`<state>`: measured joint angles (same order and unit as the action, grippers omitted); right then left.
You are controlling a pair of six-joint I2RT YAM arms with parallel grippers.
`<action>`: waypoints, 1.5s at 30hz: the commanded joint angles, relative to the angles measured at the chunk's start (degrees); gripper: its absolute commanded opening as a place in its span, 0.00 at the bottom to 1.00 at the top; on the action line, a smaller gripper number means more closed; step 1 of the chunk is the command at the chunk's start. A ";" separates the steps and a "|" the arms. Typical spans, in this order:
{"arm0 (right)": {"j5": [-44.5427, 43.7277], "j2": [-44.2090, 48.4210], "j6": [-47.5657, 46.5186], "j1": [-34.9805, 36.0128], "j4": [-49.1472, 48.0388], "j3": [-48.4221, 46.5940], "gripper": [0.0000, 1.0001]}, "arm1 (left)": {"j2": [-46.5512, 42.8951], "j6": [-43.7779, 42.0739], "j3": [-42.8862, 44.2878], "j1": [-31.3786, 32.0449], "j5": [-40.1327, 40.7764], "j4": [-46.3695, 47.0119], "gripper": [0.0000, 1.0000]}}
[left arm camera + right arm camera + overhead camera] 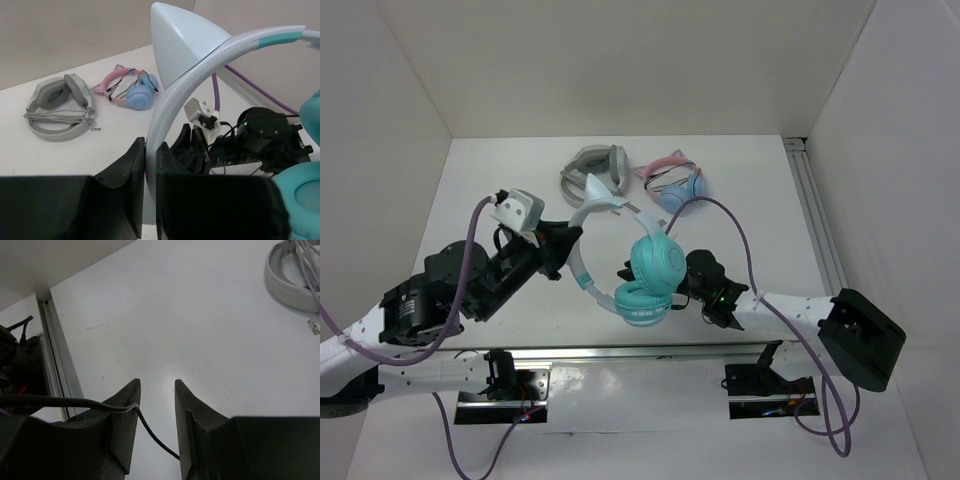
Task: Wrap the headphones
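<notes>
The teal headphones (pixel 658 262) are held up off the table, with the ear cups low and the pale headband (pixel 582 262) arching left. My left gripper (pixel 570 248) is shut on the headband (pixel 165 107) just below a cat ear (pixel 180 45). My right gripper (pixel 685 285) is right of the ear cups and partly hidden by them. In the right wrist view it (pixel 157 385) is open. The thin black cable (pixel 150 432) lies over the left finger and crosses the gap between the jaws, which are not closed on it.
Grey headphones (pixel 592 170) (pixel 55 105) (pixel 295 275) and pink-banded light-blue headphones (pixel 675 182) (pixel 132 90) lie at the back of the white table (pixel 490 180). An aluminium rail (pixel 815 210) runs along the right edge. White walls enclose the table.
</notes>
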<state>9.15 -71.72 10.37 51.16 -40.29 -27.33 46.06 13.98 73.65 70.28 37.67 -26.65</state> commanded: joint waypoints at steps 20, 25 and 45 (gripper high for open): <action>-40.35 24.44 -4.38 -1.06 27.71 -10.80 0.00 | 0.86 19.42 5.20 0.12 37.39 -26.87 0.00; -41.04 24.53 -8.09 -1.06 37.55 -20.37 0.00 | 7.45 13.19 0.98 0.12 32.13 -26.87 0.00; -29.89 2.11 -18.89 -0.54 57.43 -45.44 0.00 | 22.68 -7.64 -5.70 -22.57 -10.34 -6.14 0.00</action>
<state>-22.63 -68.99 -6.94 50.26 15.59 -69.76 72.51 11.42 68.25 44.73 31.51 -36.67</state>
